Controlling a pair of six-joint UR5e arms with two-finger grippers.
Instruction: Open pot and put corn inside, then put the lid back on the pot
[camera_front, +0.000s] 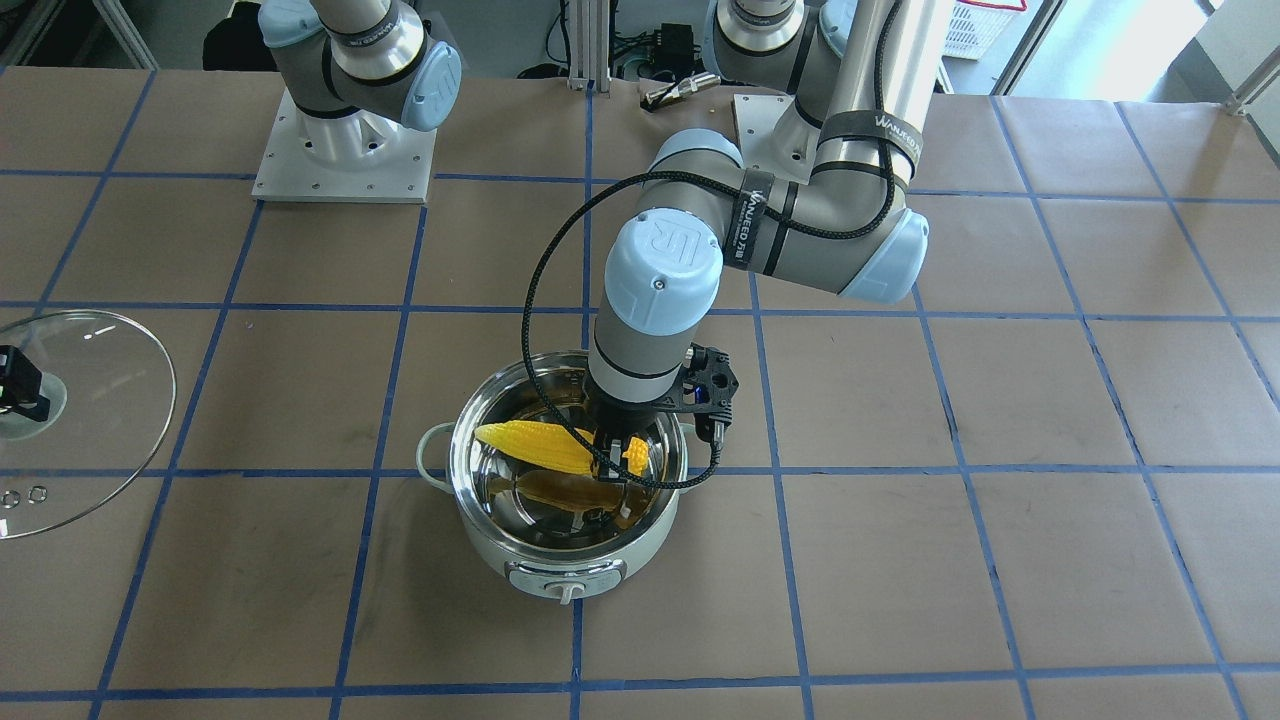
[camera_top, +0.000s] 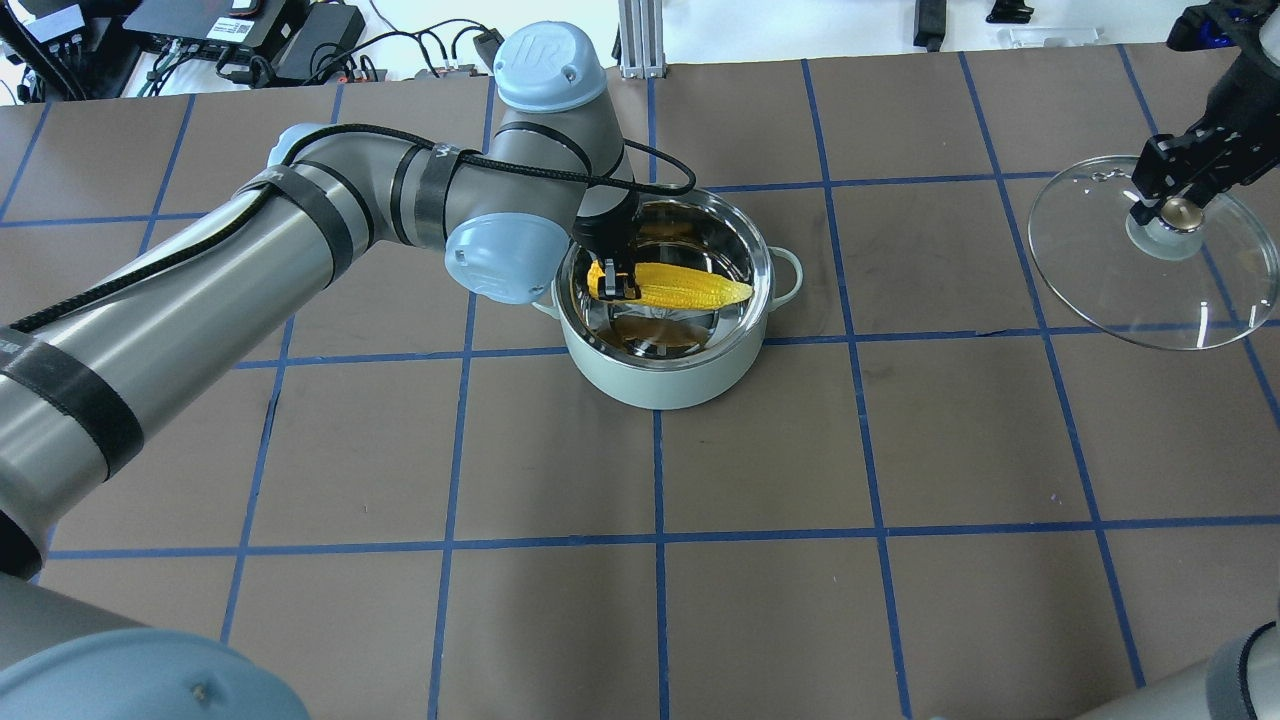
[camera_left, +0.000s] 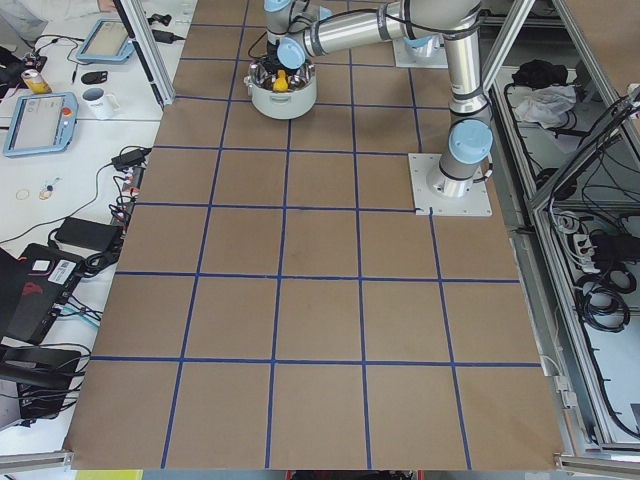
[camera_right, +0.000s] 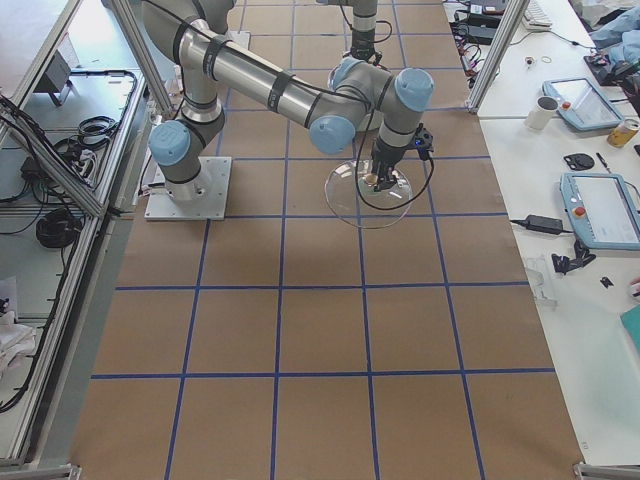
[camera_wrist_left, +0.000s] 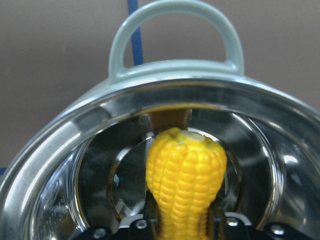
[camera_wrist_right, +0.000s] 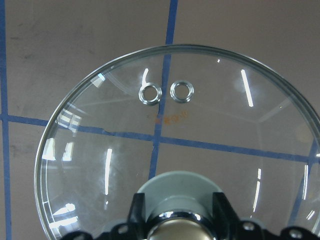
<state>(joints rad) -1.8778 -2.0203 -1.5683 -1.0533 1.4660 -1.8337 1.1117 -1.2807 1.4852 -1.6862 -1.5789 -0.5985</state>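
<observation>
The pale mint pot stands open at the table's middle. My left gripper is inside it, shut on the thick end of the yellow corn. The corn lies level within the pot's steel bowl, its tapered end pointing away; it fills the left wrist view, above the pot's bottom. My right gripper is shut on the knob of the glass lid and holds it about level, off to the robot's right, away from the pot.
The brown table is marked with a blue tape grid. The arm bases stand at the back edge. Operator desks with tablets and a mug flank the far side.
</observation>
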